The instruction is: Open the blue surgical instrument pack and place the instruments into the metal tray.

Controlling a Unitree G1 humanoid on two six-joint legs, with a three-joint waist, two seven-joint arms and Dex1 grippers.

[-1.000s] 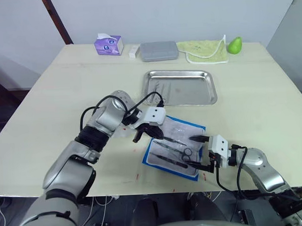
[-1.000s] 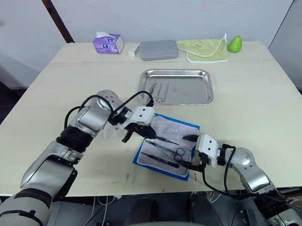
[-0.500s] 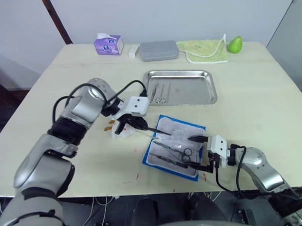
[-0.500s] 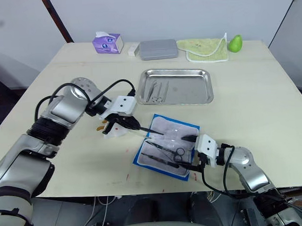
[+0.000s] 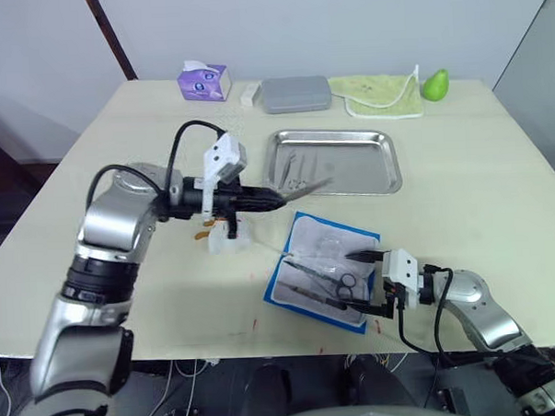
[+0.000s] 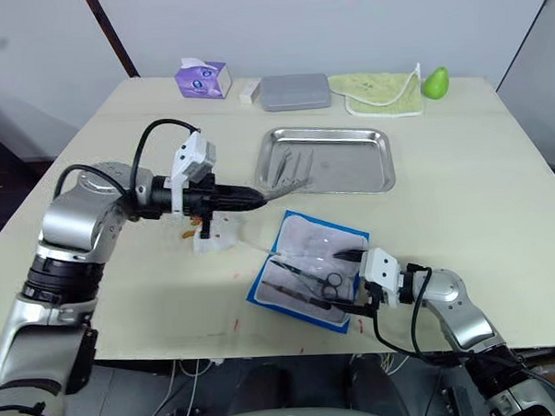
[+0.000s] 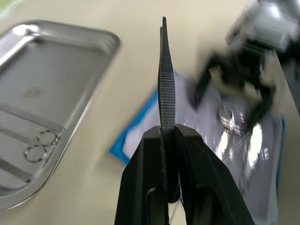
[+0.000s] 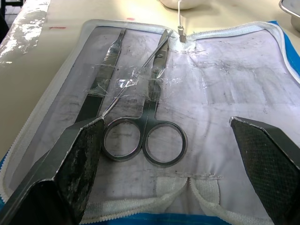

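Observation:
The blue surgical instrument pack [image 5: 327, 239] lies open on the table, pale lining up. Scissors [image 8: 150, 126] and a flat silver tool [image 8: 101, 84] rest on the lining under clear film. My left gripper [image 5: 268, 201] is shut on ridged tweezers [image 7: 165, 79] and holds them level above the table. Their tip points at the near left corner of the metal tray [image 5: 386, 166]. Ring-handled instruments [image 7: 40, 145] lie at the tray's left end. My right gripper [image 5: 368, 278] stands open over the pack's near right edge, its fingers [image 8: 70, 164] either side of the scissors' rings.
A whitish object with orange-brown parts lies left of the pack, below my left gripper. Along the far edge stand a purple tissue box [image 5: 204, 83], a grey case [image 5: 295, 93], a green cloth [image 5: 378, 93] and a green pear [image 5: 434, 84].
My left gripper took the tweezers off the pack, swung left and up, and now points them toward the tray. The right gripper has stayed where it was.

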